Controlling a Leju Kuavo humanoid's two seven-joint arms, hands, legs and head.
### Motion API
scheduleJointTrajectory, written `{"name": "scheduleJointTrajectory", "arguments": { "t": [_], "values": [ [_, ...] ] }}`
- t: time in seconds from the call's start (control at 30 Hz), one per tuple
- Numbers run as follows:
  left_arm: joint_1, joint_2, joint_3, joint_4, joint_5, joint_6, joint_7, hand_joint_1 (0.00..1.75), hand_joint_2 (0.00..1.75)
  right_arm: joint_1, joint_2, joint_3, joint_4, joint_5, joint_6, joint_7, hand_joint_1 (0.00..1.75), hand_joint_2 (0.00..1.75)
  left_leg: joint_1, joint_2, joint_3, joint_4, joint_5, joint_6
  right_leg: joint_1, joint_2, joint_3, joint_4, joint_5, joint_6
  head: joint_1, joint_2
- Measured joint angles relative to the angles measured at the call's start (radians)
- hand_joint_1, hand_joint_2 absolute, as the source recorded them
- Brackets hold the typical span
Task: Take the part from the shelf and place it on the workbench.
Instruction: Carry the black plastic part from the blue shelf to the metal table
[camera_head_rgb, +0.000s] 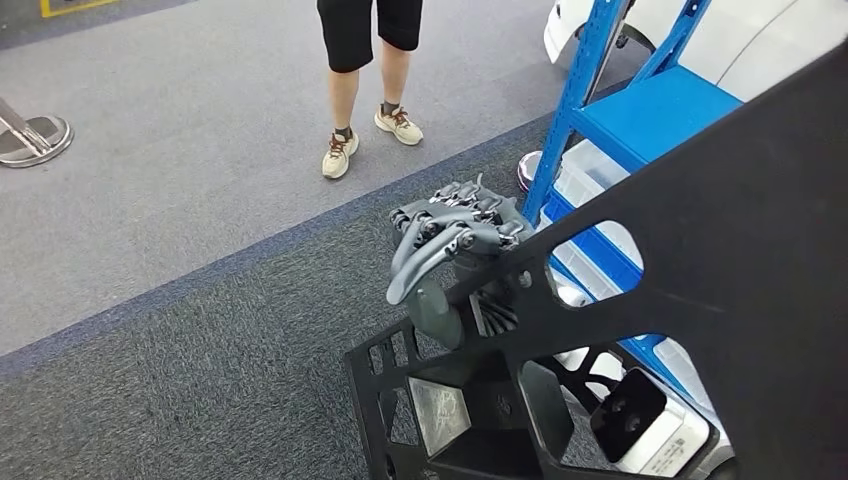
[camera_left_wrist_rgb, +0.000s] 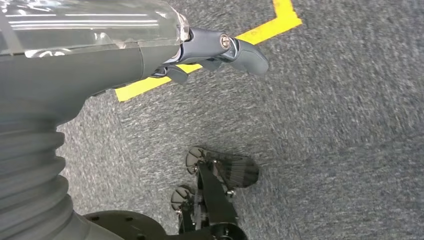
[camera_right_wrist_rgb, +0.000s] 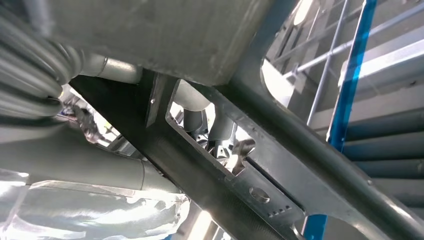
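The part (camera_head_rgb: 740, 230) is a big flat black plate with cut-out windows, tilted across the right half of the head view. My right hand (camera_head_rgb: 455, 245) grips its upper left edge, fingers curled over the rim. In the right wrist view the part's black frame (camera_right_wrist_rgb: 210, 175) runs close past the camera, with dark fingers (camera_right_wrist_rgb: 220, 135) showing through a cut-out. My left hand (camera_left_wrist_rgb: 220, 47) hangs over the grey carpet, fingers loosely extended and holding nothing.
The blue shelf (camera_head_rgb: 650, 110) stands right behind the part, with clear bins (camera_head_rgb: 590, 170) on its lower level; its blue post (camera_right_wrist_rgb: 350, 85) is near. A person (camera_head_rgb: 365, 60) stands ahead on lighter carpet. A stanchion base (camera_head_rgb: 35, 140) sits far left. Yellow floor tape (camera_left_wrist_rgb: 280, 20).
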Motion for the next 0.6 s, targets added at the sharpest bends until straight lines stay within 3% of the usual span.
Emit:
{"name": "scheduleJointTrajectory", "arguments": {
  "t": [0.07, 0.13, 0.17, 0.2, 0.23, 0.27, 0.33, 0.4, 0.43, 0.5, 0.53, 0.6],
  "values": [
    [0.002, 0.000, 0.000, 0.000, -0.001, -0.008, -0.005, 0.00, 1.75, 0.000, -0.002, 0.001, 0.000, 0.000, -0.002, -0.004, 1.75, 1.75, 0.006, -0.021, 0.003, -0.008, 0.005, 0.012, -0.005, 0.051, -0.022, 0.056, -0.040, 0.008, 0.000, 0.000],
    [-0.001, 0.001, 0.000, 0.000, -0.001, -0.011, -0.009, 0.00, 1.75, 0.005, -0.006, 0.002, 0.000, 0.000, -0.005, -0.007, 1.75, 1.75, 0.007, -0.045, 0.002, -0.009, 0.008, 0.019, -0.008, 0.107, -0.084, 0.187, -0.106, 0.011, 0.000, 0.000],
    [-0.003, 0.001, 0.000, 0.000, -0.001, -0.012, -0.009, 0.00, 1.75, 0.008, -0.008, 0.002, 0.000, 0.000, -0.006, -0.007, 1.75, 1.75, 0.007, -0.059, 0.001, -0.009, 0.009, 0.020, -0.008, 0.117, -0.117, 0.253, -0.129, 0.012, 0.000, 0.000],
    [-0.003, 0.001, 0.000, 0.000, -0.001, -0.013, -0.010, 0.00, 1.75, 0.012, -0.010, 0.003, 0.000, 0.000, -0.007, -0.007, 1.75, 1.75, 0.007, -0.073, 0.001, -0.008, 0.009, 0.021, -0.008, 0.120, -0.138, 0.290, -0.132, 0.012, 0.000, 0.000],
    [-0.003, 0.001, 0.000, 0.000, -0.001, -0.013, -0.010, 0.00, 1.75, 0.014, -0.011, 0.004, 0.000, 0.000, -0.008, -0.007, 1.75, 1.75, 0.006, -0.088, 0.001, -0.006, 0.009, 0.021, -0.009, 0.122, -0.141, 0.288, -0.116, 0.011, 0.000, 0.000],
    [-0.003, 0.001, 0.000, 0.000, -0.001, -0.014, -0.010, 0.00, 1.75, 0.015, -0.012, 0.004, 0.000, 0.000, -0.008, -0.007, 1.75, 1.75, 0.007, -0.104, 0.002, -0.003, 0.008, 0.020, -0.010, 0.126, -0.124, 0.245, -0.081, 0.009, 0.000, 0.000],
    [-0.003, 0.000, 0.000, 0.000, -0.002, -0.015, -0.010, 0.00, 1.75, 0.015, -0.012, 0.004, 0.000, 0.000, -0.010, -0.007, 1.75, 1.75, 0.006, -0.132, -0.001, 0.003, 0.007, 0.016, -0.015, 0.174, -0.065, 0.105, -0.008, 0.004, 0.000, 0.000],
    [-0.005, 0.000, 0.000, 0.000, -0.002, -0.017, -0.010, 0.00, 1.75, 0.015, -0.013, 0.004, 0.000, 0.000, -0.011, -0.008, 1.75, 1.75, 0.008, -0.156, -0.011, 0.008, 0.009, 0.005, -0.019, 0.222, -0.034, 0.022, 0.019, 0.002, 0.000, 0.000],
    [-0.004, 0.000, 0.000, 0.000, -0.004, -0.019, -0.011, 0.00, 1.75, 0.016, -0.014, 0.004, 0.000, 0.001, -0.011, -0.008, 1.75, 1.75, 0.010, -0.169, -0.017, 0.009, 0.011, -0.002, -0.018, 0.228, -0.034, 0.015, 0.017, 0.001, 0.000, 0.000],
    [-0.001, 0.000, 0.000, 0.000, -0.009, -0.023, -0.013, 0.00, 1.75, 0.017, -0.015, 0.004, -0.001, 0.004, -0.012, -0.008, 1.75, 1.75, 0.014, -0.182, -0.023, 0.008, 0.014, -0.015, -0.018, 0.202, -0.030, 0.006, 0.021, -0.006, 0.000, 0.000],
    [0.001, 0.000, 0.000, 0.000, -0.013, -0.026, -0.013, 0.00, 1.75, 0.018, -0.015, 0.004, -0.002, 0.006, -0.013, -0.008, 1.75, 1.75, 0.013, -0.167, -0.028, 0.018, 0.007, -0.021, -0.020, 0.187, -0.025, 0.001, 0.023, -0.012, -0.001, 0.000],
    [0.000, 0.000, 0.000, 0.000, -0.020, -0.029, -0.011, 0.00, 1.75, 0.022, -0.015, 0.004, -0.003, 0.012, -0.013, -0.010, 1.75, 1.75, 0.010, -0.106, -0.062, 0.094, -0.037, -0.029, -0.020, 0.154, -0.016, -0.008, 0.024, -0.023, -0.001, 0.000]
  ]
}}
